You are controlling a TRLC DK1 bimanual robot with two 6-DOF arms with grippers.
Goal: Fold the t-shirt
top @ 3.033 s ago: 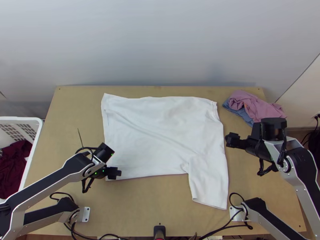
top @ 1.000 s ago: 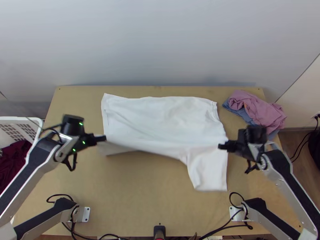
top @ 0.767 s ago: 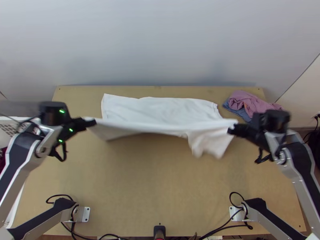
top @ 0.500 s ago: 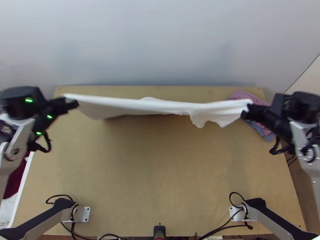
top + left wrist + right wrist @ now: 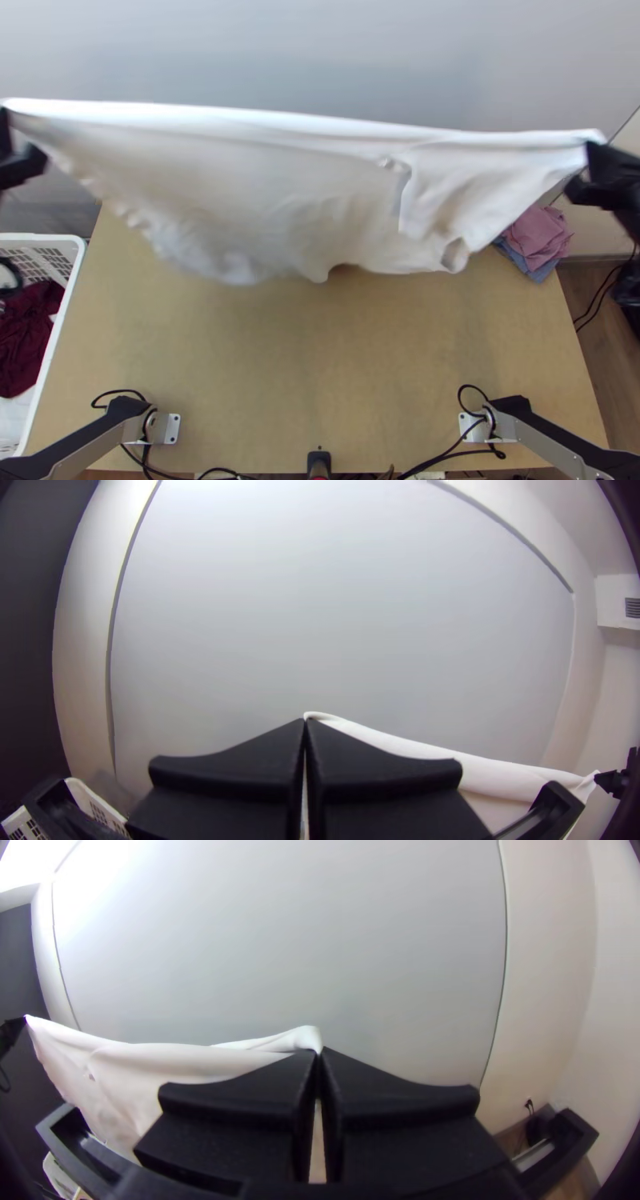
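Lifted high over the table, the white t-shirt (image 5: 280, 184) is stretched between both grippers, its lower part hanging in loose folds. At the left edge of the top view my left gripper (image 5: 22, 160) holds one upper corner; my right gripper (image 5: 592, 172) has the other at the right edge. The left wrist view has the left gripper (image 5: 305, 725) shut on a corner of the t-shirt (image 5: 493, 773). In the right wrist view the right gripper (image 5: 320, 1055) is shut on the opposite corner, with the t-shirt (image 5: 153, 1070) running across to the other arm.
A white basket (image 5: 60, 320) with dark red cloth (image 5: 28, 336) stands left of the table (image 5: 320, 360). Pink cloth (image 5: 538, 236) and blue cloth (image 5: 528, 268) lie at the table's back right. Arm mounts and cables sit along the near edge.
Both grippers have moved up and outward, lifting the t-shirt from its spread position on the table. Its near edge rose first; now the whole shirt hangs between them.
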